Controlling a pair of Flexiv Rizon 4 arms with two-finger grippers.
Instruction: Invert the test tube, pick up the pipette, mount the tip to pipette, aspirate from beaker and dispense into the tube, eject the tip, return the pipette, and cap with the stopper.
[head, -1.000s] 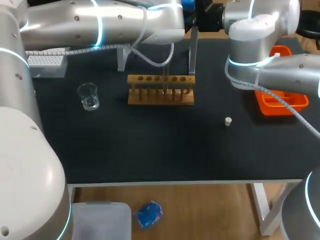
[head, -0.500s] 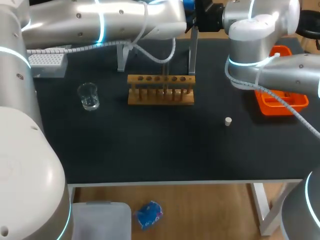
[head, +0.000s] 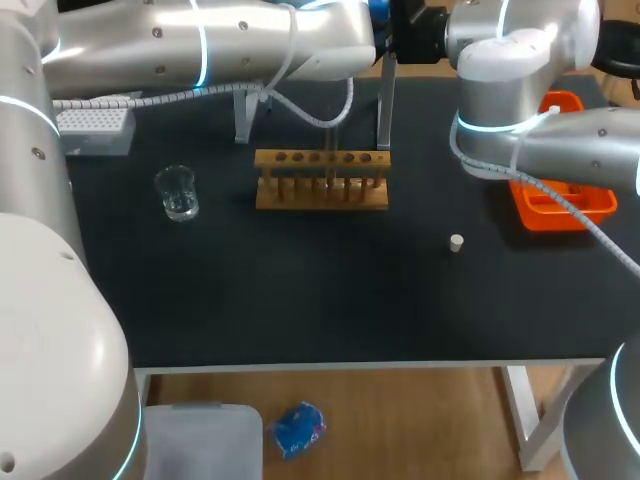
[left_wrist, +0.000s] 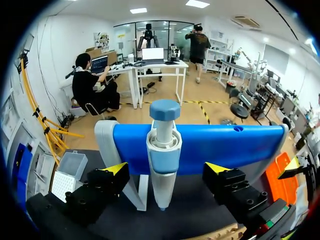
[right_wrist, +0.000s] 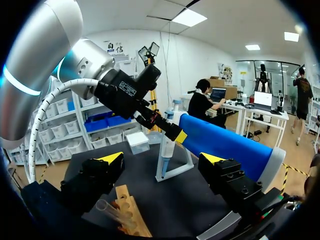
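Note:
The blue-and-white pipette (left_wrist: 164, 150) hangs on the blue bar of its stand (left_wrist: 225, 147), between the spread fingers of my left gripper (left_wrist: 166, 170), which is open and touches neither side of it. In the right wrist view the pipette (right_wrist: 167, 144) shows ahead of my open, empty right gripper (right_wrist: 161, 158), with the left gripper's fingertips (right_wrist: 176, 135) beside it. A clear test tube (right_wrist: 106, 206) stands in the wooden rack (head: 322, 178). The beaker (head: 177, 192) sits at the left and the white stopper (head: 456, 242) lies to the rack's right.
A tip box (head: 95, 125) stands at the back left and an orange bin (head: 560, 205) at the right edge. The stand's legs (head: 243, 115) rise just behind the rack. My right arm (head: 500, 70) hangs over the back right.
My left arm has stayed in place at the stand, and its gripper has opened off the pipette. The right arm has kept still.

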